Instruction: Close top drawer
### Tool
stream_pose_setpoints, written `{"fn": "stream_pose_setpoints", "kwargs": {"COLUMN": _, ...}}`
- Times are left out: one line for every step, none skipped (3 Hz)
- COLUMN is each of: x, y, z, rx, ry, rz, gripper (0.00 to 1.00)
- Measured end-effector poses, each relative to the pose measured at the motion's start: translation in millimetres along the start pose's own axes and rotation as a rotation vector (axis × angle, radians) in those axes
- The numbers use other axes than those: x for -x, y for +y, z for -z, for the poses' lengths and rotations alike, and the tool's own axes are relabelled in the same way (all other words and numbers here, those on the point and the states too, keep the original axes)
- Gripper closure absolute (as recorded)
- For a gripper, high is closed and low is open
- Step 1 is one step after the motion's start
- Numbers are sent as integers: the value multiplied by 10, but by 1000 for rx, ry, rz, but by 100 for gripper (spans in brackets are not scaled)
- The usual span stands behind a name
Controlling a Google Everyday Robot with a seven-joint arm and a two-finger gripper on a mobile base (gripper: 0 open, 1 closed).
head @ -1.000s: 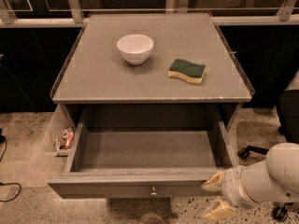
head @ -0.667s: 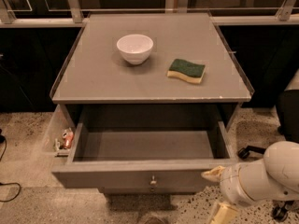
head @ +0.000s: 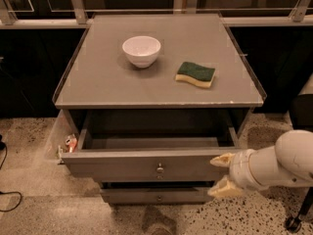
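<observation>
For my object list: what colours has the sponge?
The sponge: green top, yellow underside; camera view. The gripper sits at the top drawer's right end.

Hand point(head: 221, 174) low right; spread wide open.

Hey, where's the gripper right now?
In the camera view, the gripper sits low on the right, jaws open, at the right end of the top drawer's front panel, right of its knob.

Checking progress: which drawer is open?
The top drawer, pulled out with its tray showing; the lower drawer sits slightly open. The gripper, open, is at the top drawer's right front end.
</observation>
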State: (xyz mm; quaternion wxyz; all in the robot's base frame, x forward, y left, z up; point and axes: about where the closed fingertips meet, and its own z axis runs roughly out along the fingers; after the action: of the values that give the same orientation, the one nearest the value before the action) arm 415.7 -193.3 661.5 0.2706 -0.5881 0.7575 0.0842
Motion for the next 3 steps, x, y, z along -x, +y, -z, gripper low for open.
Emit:
{"fn": "stream_pose_setpoints", "kwargs": {"x": -84, "y": -481, "z": -91, "rx": -48, "ry": 25, "rz": 3, "gripper": 63}}
{"fn": "stream_pose_setpoints", "kwargs": {"x": -164, "y": -775, "z": -191, "rx": -67, "ry": 45, "rz": -2, "gripper": 86}}
{"fn": "stream_pose_setpoints", "kwargs": {"x": -164, "y": -775, "z": -191, "rx": -67, "ry": 45, "rz": -2, "gripper": 83}}
